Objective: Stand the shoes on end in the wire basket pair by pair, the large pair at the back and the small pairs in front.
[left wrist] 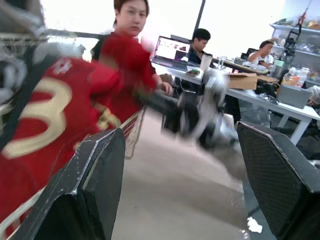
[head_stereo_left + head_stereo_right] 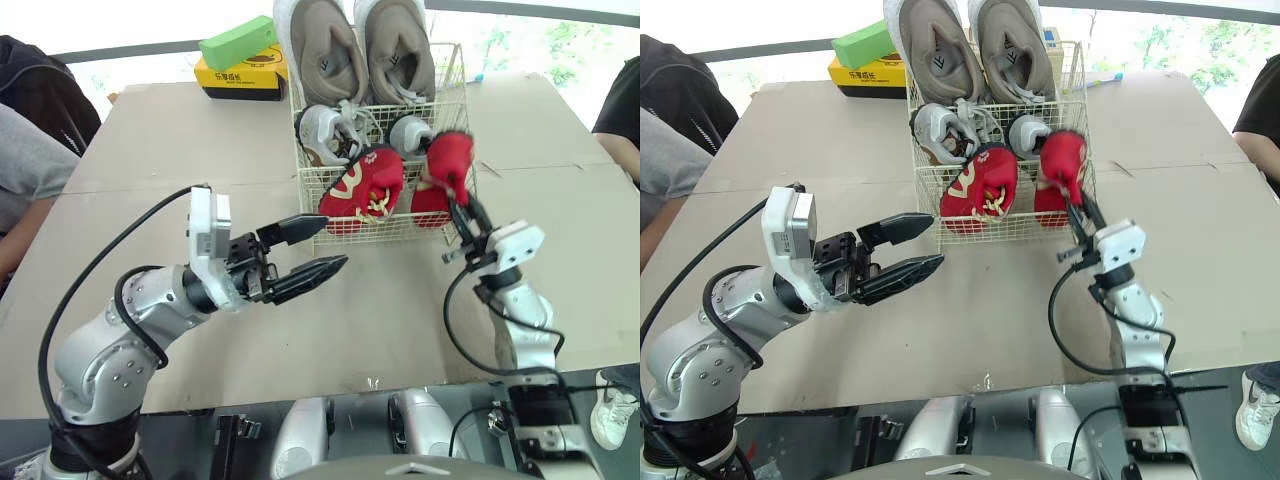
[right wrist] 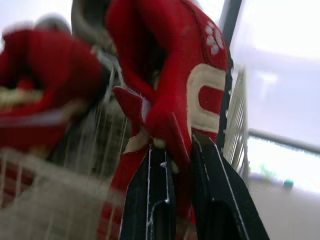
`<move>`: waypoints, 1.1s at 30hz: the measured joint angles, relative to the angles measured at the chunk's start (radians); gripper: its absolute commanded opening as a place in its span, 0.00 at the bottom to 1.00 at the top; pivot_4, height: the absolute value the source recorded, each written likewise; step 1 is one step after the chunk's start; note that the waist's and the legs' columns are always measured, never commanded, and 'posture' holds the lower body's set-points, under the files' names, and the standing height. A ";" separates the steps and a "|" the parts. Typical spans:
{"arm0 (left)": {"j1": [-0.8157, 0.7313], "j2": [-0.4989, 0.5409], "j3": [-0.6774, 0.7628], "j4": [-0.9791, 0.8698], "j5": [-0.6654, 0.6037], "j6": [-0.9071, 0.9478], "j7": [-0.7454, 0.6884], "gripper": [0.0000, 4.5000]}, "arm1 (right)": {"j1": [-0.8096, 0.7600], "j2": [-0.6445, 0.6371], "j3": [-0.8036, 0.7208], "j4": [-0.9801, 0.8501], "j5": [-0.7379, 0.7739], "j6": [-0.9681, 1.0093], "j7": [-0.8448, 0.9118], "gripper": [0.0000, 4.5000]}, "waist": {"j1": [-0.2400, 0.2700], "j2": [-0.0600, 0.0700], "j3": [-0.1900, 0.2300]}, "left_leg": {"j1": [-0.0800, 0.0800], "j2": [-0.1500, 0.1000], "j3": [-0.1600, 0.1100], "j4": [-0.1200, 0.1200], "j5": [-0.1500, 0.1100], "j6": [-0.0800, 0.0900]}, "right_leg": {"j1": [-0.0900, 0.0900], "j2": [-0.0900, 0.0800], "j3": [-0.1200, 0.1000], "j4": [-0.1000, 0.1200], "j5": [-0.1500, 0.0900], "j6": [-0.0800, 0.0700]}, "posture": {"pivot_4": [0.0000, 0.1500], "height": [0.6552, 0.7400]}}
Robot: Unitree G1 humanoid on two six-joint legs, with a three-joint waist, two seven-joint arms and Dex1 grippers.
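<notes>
Left hand: two black fingers spread wide, nothing between them.
Gold-marked red shoe: inside the wire basket, close to one finger.
Second red shoe: raised at the basket's rim, the blurred right hand on it.
Bench: tan.
Background: people seated at desks, laptop.

The left arm, lower left of the frame, and the right arm, lower right, are silver-grey metal with rounded joints and dark screws. Each wrist carries a white box, and black cables loop alongside. The left gripper and right gripper have black tapered fingers.
</notes>
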 measured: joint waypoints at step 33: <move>0.078 0.117 0.015 0.341 0.064 -0.181 -0.064 0.85 | -0.526 -0.654 0.348 -0.624 0.168 1.166 0.010 0.63 | 0.017 -0.002 -0.001 | -0.002 -0.003 0.001 0.001 0.000 0.001 | 0.001 0.003 -0.002 -0.007 -0.001 -0.001 | 1.00 1.00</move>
